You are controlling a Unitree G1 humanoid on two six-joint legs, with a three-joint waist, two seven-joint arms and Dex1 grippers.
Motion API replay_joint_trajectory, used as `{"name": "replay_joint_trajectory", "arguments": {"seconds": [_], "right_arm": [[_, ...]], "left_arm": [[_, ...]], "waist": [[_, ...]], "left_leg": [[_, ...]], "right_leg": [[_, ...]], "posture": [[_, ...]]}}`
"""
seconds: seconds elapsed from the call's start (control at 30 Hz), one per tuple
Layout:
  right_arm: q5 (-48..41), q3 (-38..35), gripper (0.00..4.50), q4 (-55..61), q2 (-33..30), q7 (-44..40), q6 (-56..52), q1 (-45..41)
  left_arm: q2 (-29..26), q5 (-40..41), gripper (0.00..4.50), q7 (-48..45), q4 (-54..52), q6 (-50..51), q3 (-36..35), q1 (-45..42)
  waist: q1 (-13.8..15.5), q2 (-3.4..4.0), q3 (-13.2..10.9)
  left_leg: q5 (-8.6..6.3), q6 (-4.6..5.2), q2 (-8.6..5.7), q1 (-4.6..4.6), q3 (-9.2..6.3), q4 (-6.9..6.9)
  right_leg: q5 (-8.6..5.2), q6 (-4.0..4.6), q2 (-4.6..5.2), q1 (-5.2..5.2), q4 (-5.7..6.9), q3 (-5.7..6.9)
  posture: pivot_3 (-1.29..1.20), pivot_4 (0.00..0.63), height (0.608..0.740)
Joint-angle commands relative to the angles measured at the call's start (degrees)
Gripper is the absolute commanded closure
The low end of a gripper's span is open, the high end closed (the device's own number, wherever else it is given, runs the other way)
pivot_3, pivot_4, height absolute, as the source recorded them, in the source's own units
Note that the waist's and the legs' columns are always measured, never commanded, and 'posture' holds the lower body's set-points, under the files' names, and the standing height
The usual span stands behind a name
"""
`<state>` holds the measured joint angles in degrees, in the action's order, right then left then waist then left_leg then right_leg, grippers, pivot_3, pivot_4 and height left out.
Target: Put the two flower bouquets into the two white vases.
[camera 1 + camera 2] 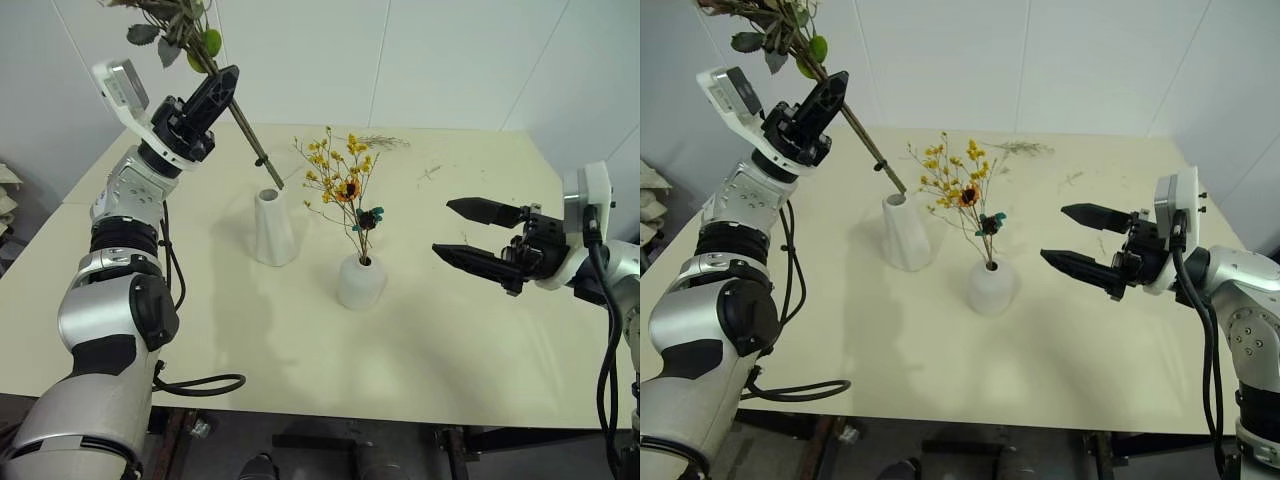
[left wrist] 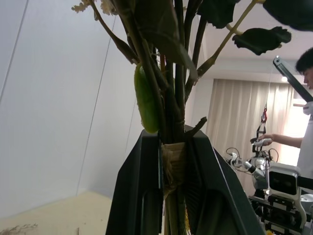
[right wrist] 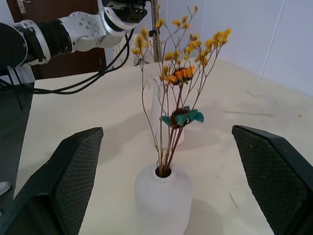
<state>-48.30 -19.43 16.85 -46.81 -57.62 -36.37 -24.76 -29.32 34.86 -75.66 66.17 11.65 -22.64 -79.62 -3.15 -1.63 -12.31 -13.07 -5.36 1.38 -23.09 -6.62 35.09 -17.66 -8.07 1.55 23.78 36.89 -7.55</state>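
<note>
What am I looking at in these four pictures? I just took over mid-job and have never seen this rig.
It is a two-armed humanoid robot at a cream table. Two pictures come from cameras on its head, looking down over both arms. The other two come from a camera on each wrist, looking along that arm's jaws.

The left gripper is shut on the larger bouquet, stems angled down toward the mouth of the tall white vase. The small yellow bouquet already stands in the short round vase. The right gripper hangs open beside that vase, holding nothing. A loose dried sprig lies near the table's far edge. A person shows in the left wrist view.
</note>
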Motion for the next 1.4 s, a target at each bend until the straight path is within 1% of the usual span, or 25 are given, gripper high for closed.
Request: {"name": "replay_joint_trajectory", "arguments": {"seconds": [0.03, 0.43, 0.57, 0.77, 1.17, 1.4], "right_arm": [[-0.32, -2.09, 0.00, 2.80, -1.16, 0.80, 1.01, 0.85], [0.11, -1.96, 0.00, 4.37, -1.14, 2.58, 1.47, 2.74], [0.45, -1.69, 0.00, 4.35, -1.11, 2.81, 1.55, 2.80], [1.32, -0.98, 0.00, 3.98, -0.85, 2.83, 1.76, 2.67], [2.17, -0.54, 0.00, 3.99, -0.60, 2.97, 2.06, 2.85], [1.96, -0.98, 0.00, 4.87, -0.59, 3.56, 1.81, 3.81]], "left_arm": [[-0.04, -2.09, 4.24, -0.32, 0.80, -2.94, -0.08, -2.92], [-1.69, -8.66, 4.24, -1.15, 3.85, -9.25, 1.24, -5.37], [-2.60, -10.10, 4.24, -1.27, 4.13, -9.73, 1.32, -5.53], [-3.45, -11.91, 4.24, 0.67, 4.40, -12.42, 1.07, -5.60], [-1.99, -13.51, 4.24, 5.89, 5.18, -15.78, 0.82, -4.79], [-0.92, -14.04, 4.24, 5.91, 5.68, -16.00, 0.89, -3.84]], "waist": [[-0.05, 0.00, 0.00], [-0.09, 0.00, 0.00], [-0.05, 0.00, 0.00], [-0.02, 0.00, 0.00], [0.00, 0.00, 0.00], [-0.06, 0.00, 0.00]], "left_leg": [[0.00, 0.00, 0.00, 0.00, 0.00, 0.00], [0.00, 0.00, 0.00, 0.00, 0.00, -0.01], [0.00, 0.00, 0.00, 0.00, 0.00, -0.01], [0.00, 0.00, 0.00, 0.00, -0.01, -0.01], [0.00, 0.00, 0.00, 0.00, -0.01, 0.00], [0.00, 0.00, 0.00, 0.00, -0.01, 0.00]], "right_leg": [[0.00, 0.00, 0.00, 0.00, 0.00, 0.00], [-0.01, -0.01, 0.00, 0.00, 0.01, 0.00], [-0.01, -0.01, 0.00, 0.00, 0.02, -0.01], [-0.01, -0.01, 0.00, 0.00, 0.01, -0.01], [-0.01, -0.01, 0.00, 0.00, 0.02, 0.00], [-0.01, -0.02, 0.00, 0.00, 0.03, -0.01]], "posture": [[0.00, 0.150, 0.740], [0.00, 0.150, 0.740], [0.00, 0.150, 0.740], [0.00, 0.150, 0.740], [0.00, 0.150, 0.740], [0.00, 0.150, 0.740]]}}
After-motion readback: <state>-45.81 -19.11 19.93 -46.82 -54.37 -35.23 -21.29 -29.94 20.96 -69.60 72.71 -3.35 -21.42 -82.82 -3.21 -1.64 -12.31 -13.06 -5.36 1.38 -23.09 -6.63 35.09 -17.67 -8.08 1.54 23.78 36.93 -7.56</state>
